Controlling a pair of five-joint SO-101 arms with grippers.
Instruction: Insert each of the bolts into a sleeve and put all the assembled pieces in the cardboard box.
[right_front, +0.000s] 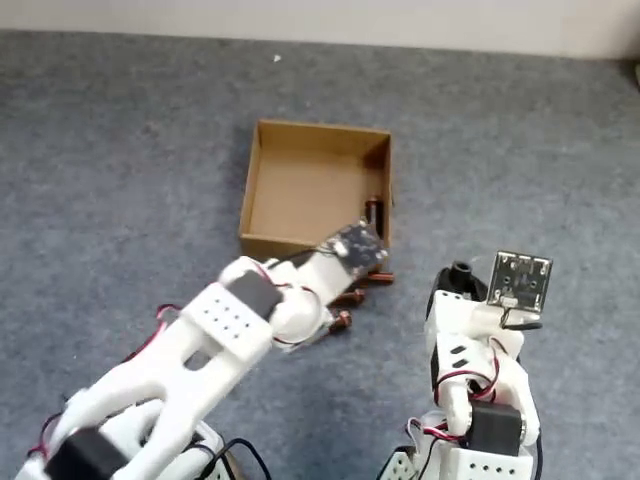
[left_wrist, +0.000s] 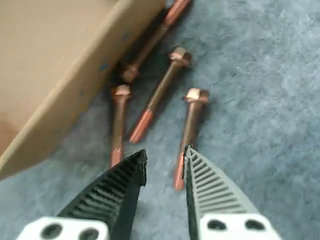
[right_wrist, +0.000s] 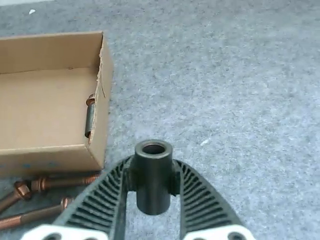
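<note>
The left claw (left_wrist: 164, 162) is open over a bolt (left_wrist: 189, 125), at 5 o'clock from the box (right_front: 250, 190). The bolt looks hard and slippery, so grab its middle. The right claw (right_wrist: 151, 172) squeezes a sleeve (right_wrist: 152, 185).

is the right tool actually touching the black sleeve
Touching. In the right wrist view the right tool is shut on the black sleeve, with both fingers pressed against its sides and no gap.
</note>
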